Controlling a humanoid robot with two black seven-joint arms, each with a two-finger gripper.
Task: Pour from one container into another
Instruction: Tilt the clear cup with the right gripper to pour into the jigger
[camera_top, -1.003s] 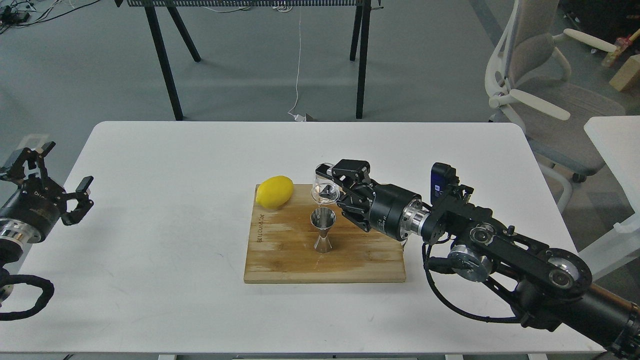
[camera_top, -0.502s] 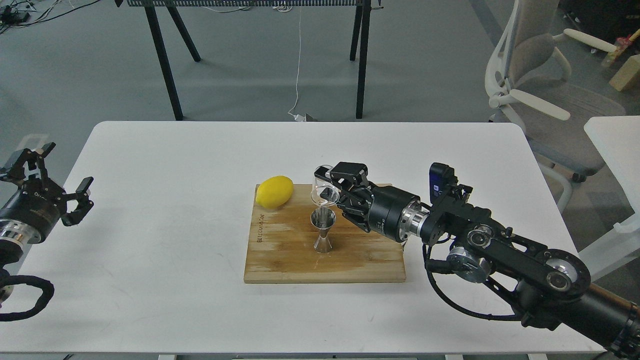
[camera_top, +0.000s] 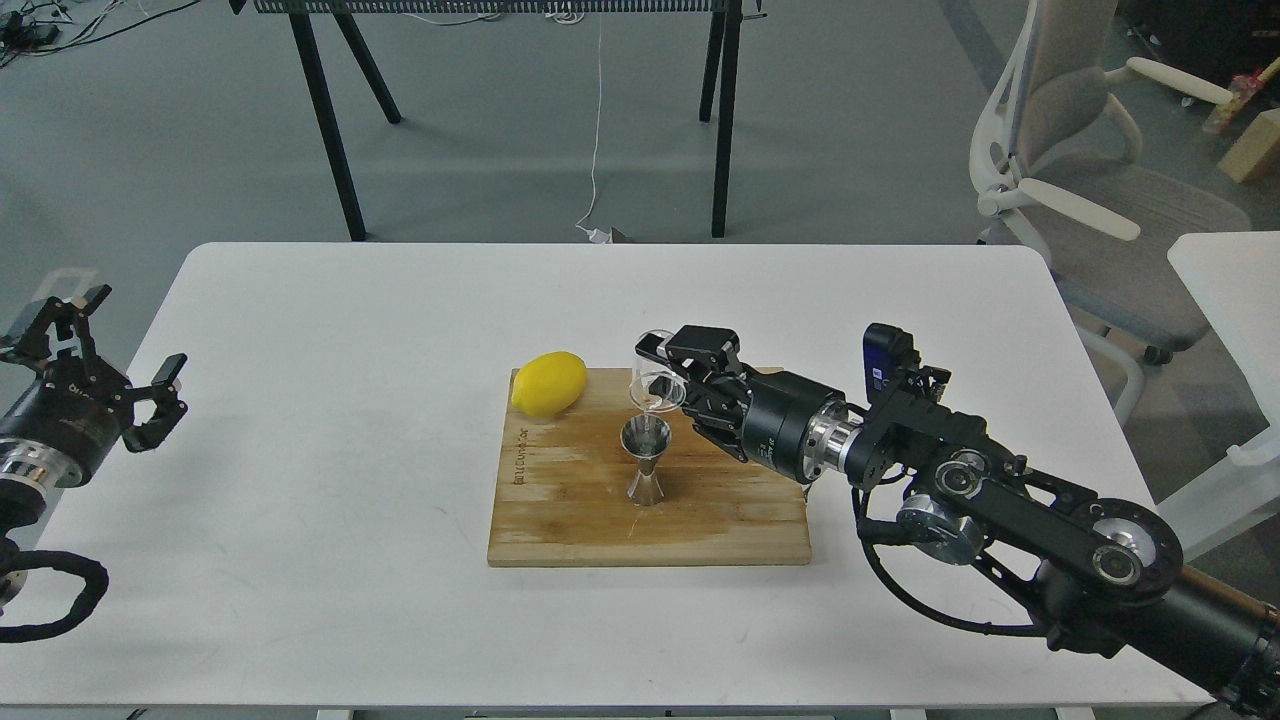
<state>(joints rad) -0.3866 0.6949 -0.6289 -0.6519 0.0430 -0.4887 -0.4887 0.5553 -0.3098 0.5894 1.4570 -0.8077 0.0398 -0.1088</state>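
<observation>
A small clear glass cup (camera_top: 656, 388) hangs tilted just above and behind the steel hourglass jigger (camera_top: 646, 460), its mouth turned down toward the jigger's top. My right gripper (camera_top: 672, 382) is shut on the cup, reaching in from the right. The jigger stands upright near the middle of the wooden cutting board (camera_top: 570, 510). My left gripper (camera_top: 112, 360) is open at the table's left edge, far from the board, with nothing between its fingers.
A yellow lemon (camera_top: 549, 383) lies on the board's far left corner. The white table (camera_top: 330, 330) carries the board. An office chair (camera_top: 1090, 180) stands beyond the far right corner, and black table legs (camera_top: 725, 120) stand behind.
The right gripper has turned the glass cup further over and shifted it slightly right and down, closer over the jigger's mouth. The left arm has stayed put.
</observation>
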